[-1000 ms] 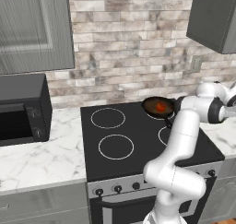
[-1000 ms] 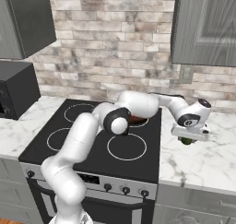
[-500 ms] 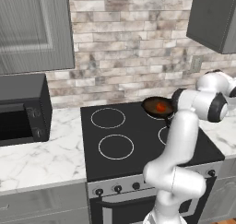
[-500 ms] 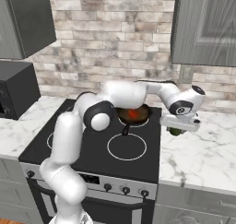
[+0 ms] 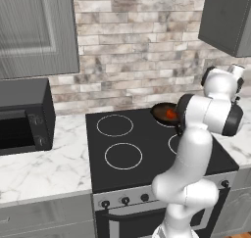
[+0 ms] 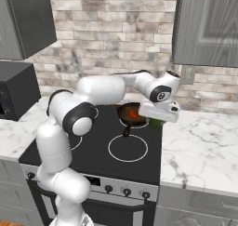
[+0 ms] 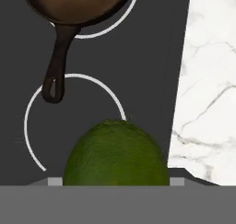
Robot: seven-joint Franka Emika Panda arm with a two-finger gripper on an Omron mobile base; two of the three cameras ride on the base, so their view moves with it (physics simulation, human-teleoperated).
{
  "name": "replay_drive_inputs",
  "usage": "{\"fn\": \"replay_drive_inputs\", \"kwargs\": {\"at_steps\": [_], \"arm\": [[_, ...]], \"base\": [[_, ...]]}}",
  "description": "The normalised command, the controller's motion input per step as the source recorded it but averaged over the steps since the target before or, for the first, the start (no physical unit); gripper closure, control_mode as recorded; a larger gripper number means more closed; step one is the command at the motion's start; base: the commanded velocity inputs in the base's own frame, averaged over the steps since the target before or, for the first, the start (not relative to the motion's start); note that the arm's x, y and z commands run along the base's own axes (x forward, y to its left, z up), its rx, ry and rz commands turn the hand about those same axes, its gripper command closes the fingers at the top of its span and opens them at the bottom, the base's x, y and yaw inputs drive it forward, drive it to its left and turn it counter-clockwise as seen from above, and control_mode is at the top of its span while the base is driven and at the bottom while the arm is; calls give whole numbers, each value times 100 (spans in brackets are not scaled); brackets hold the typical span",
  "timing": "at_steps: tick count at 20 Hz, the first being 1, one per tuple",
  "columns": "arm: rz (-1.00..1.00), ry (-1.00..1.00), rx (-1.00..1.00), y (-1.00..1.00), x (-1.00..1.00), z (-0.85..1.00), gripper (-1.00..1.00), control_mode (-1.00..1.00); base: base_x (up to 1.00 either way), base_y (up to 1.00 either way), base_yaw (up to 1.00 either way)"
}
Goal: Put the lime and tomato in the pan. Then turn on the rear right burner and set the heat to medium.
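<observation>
lime (image 7: pixel 116 153) held in fingers | tomato (image 6: pixel 134 114) in pan (image 6: pixel 131 116) | no readable writing

lime (image 7: pixel 116 153): round, green, dimpled skin; held up above the cooktop near its right edge, over the front right ring; in the right base view it shows at (image 6: pixel 155 122), just right of the pan
tomato (image 6: pixel 134 114): round, red-orange; lying inside the pan
pan (image 6: pixel 131 115): small dark brown skillet, short black handle pointing toward the front; sits on the rear right burner
rear right burner (image 7: pixel 113 26): thin white ring on black glass, mostly covered by the pan
</observation>
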Motion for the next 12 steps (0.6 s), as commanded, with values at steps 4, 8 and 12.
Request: {"fn": "replay_drive_inputs", "kwargs": {"at_steps": [4, 8, 12], "arm": [[-4, 14, 0, 74, 11, 18, 100, -100], [-9, 3, 0, 71, 41, 0, 100, -100], [-11, 0, 0, 54, 53, 0, 100, -100]], "base": [[0, 0, 0], [0, 0, 0], [0, 0, 0]]}}
